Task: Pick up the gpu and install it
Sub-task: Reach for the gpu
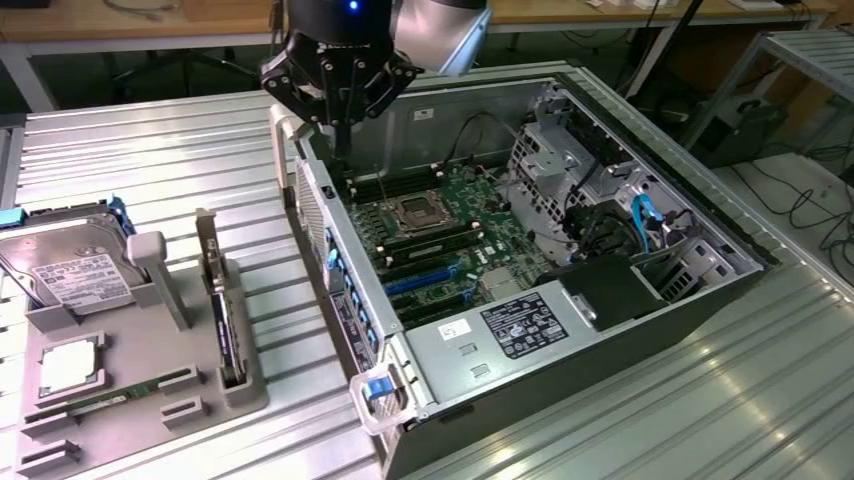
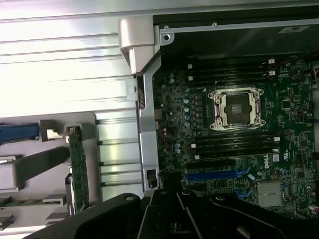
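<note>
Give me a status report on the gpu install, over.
Gripper shut, above the computer case wall. Gpu upright in the grey fixture, not yet picked up. Nothing seen blocking it.

The exterior view looks slantwise down on the open computer case (image 1: 601, 400) from high above. The wrist view faces straight down, nearer, above its wall. Both share the processor socket (image 2: 236, 108).

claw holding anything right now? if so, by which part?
Nothing. The claw is shut and empty over the computer case edge; the gpu stands in its grey holder.
</note>
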Robot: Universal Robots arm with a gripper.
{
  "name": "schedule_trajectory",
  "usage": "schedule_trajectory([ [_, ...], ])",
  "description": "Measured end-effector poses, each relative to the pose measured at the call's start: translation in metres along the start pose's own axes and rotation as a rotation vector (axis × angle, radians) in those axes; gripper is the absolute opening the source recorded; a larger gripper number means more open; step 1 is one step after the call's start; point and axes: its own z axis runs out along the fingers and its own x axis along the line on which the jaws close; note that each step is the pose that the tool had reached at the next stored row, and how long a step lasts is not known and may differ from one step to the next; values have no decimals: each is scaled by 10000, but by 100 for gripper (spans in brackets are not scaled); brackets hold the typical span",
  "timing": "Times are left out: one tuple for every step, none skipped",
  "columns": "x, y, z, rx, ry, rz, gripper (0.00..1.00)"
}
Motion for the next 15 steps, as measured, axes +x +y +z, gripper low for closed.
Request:
schedule_trajectory([
  [14,-1,0,0,0,-1,11],
  [29,-2,0,0,0,0,11],
  [42,-3,0,0,0,0,11],
  [60,-5,-1,0,0,0,11],
  [75,-6,-1,0,0,-1,11],
  [88,-7,-1,0,0,0,11],
  [102,-8,-1,0,0,0,11],
  [120,-9,-1,0,0,0,11],
  [131,-10,-1,0,0,0,11],
  [143,-11,-1,0,0,0,11],
  [155,-12,-1,0,0,0,11],
  [167,-13,0,-1,0,0,11],
  [182,-14,0,0,-1,0,11],
  [194,-15,0,0,0,0,11],
  [207,-16,0,0,0,0,11],
])
